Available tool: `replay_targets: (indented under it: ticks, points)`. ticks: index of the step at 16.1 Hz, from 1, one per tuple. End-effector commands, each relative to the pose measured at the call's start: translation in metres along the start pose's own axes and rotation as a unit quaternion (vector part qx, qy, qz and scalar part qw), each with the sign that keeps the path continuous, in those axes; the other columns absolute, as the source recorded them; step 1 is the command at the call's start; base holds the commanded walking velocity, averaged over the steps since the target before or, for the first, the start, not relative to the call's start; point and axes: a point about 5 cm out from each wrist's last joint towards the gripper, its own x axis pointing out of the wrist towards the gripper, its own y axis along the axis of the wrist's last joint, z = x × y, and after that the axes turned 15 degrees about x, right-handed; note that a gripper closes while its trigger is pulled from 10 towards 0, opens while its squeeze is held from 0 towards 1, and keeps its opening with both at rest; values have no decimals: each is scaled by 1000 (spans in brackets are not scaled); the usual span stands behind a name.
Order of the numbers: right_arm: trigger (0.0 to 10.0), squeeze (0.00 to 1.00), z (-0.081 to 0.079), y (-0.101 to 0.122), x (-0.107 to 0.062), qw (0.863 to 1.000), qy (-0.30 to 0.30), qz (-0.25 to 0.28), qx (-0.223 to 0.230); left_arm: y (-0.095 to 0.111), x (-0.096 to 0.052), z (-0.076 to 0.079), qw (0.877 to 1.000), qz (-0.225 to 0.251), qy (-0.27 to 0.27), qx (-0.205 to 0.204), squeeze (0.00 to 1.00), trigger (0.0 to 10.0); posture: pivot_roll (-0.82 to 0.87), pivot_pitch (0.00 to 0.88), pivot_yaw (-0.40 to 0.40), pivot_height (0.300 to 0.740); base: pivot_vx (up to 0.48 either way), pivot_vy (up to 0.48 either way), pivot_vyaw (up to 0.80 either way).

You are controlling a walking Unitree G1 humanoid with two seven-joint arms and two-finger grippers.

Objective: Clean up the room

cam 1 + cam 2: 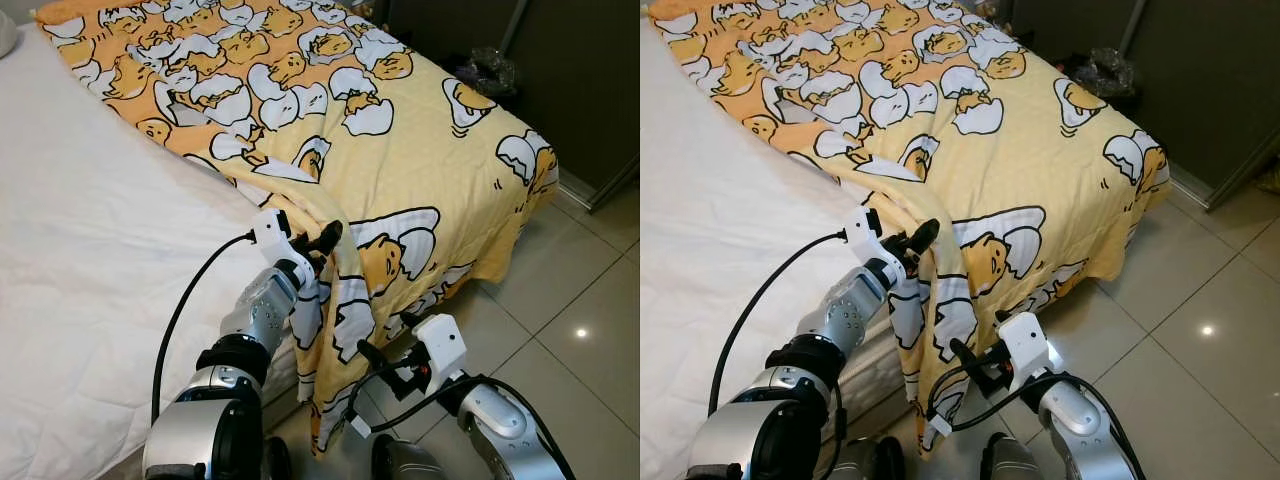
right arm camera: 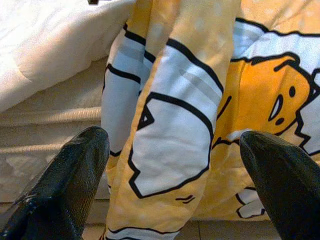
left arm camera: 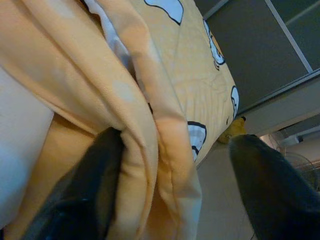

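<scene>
A yellow blanket (image 1: 400,130) printed with cartoon eggs covers the far half of a bed with a white mattress (image 1: 80,250). One corner of the blanket hangs off the bed's near edge in a long fold (image 1: 335,330). My left gripper (image 1: 315,250) is at the top of that fold, open, with the cloth draped over one finger (image 3: 95,180) and bunched between the two. My right gripper (image 1: 368,368) is lower, beside the bed, open and pointing at the hanging fold (image 2: 170,125) without touching it.
Pale tiled floor (image 1: 580,300) lies to the right of the bed. Dark wardrobe doors (image 1: 580,70) stand at the back right, with a crumpled clear bag (image 1: 487,68) on the floor before them. The mattress side (image 2: 45,135) is close to my right gripper.
</scene>
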Motion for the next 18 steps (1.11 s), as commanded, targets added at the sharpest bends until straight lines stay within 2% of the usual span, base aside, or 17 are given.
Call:
replay_targets:
  ticks: [1,5,6,12,16,18]
  points:
    - [10000,0,-2,0,-1,1000,2,-2,2,3,7,15,1000,7,-29,-9,0,0,-254,137,51,731,0,0,0]
    - [10000,0,-3,-2,-1,1000,3,-4,3,-1,4,13,999,4,-32,-10,0,0,-251,141,50,731,0,0,0]
    - [10000,0,-3,-3,-1,1000,3,-7,3,-8,3,12,999,-19,-29,34,0,0,-249,143,50,731,0,0,0]
    - [10000,0,-2,-4,-1,1000,2,-9,2,-21,0,11,988,-66,-32,139,0,0,-251,144,50,731,0,0,0]
    - [10000,0,-2,-4,-1,1000,2,-10,2,-25,-2,7,984,-83,-14,155,0,0,-252,146,49,731,0,0,0]
    - [10000,0,-2,-4,-1,1000,2,-11,2,-20,-1,10,983,-59,-28,173,0,0,-254,148,48,731,0,0,0]
